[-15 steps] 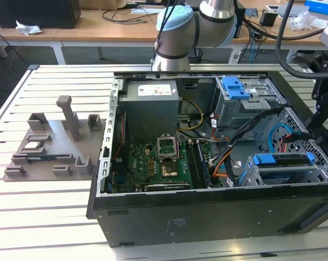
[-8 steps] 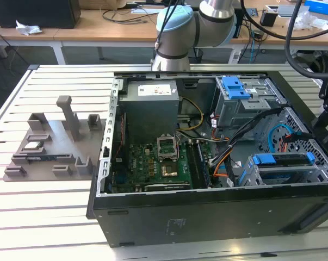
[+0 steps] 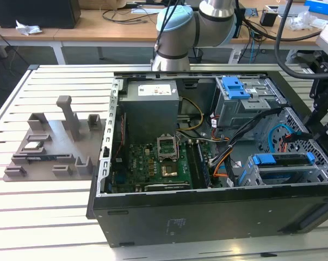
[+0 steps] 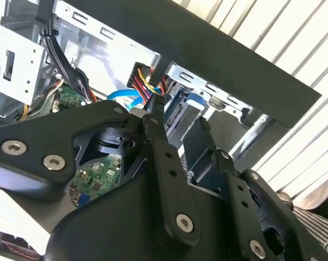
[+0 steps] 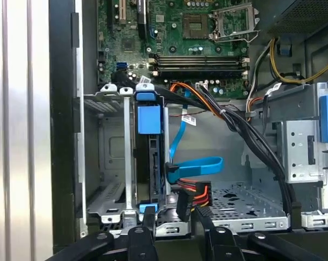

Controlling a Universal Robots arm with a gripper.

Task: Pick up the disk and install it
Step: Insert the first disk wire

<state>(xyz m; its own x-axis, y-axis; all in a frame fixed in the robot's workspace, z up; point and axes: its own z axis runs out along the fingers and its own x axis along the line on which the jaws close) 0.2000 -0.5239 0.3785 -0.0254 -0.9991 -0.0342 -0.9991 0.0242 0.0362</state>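
One black two-fingered gripper (image 5: 172,217) is hovering parted, gripping nothing | flat dark blue-bracketed disk (image 5: 149,163) is sitting edge-on in grey bay just ahead | seemingly seated; cabling unclear

I see the disk (image 5: 149,163) dark with a blue bracket, just beyond my black fingers (image 5: 147,220); blue and orange cables (image 5: 193,168) beside them, a green board (image 5: 174,32) farther off.

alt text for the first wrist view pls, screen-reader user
Open computer case seen from above: the disk in its blue bracket sits edge-on in a metal drive cage, the gripper right at its near end. Beyond lie a blue cable and the green motherboard.
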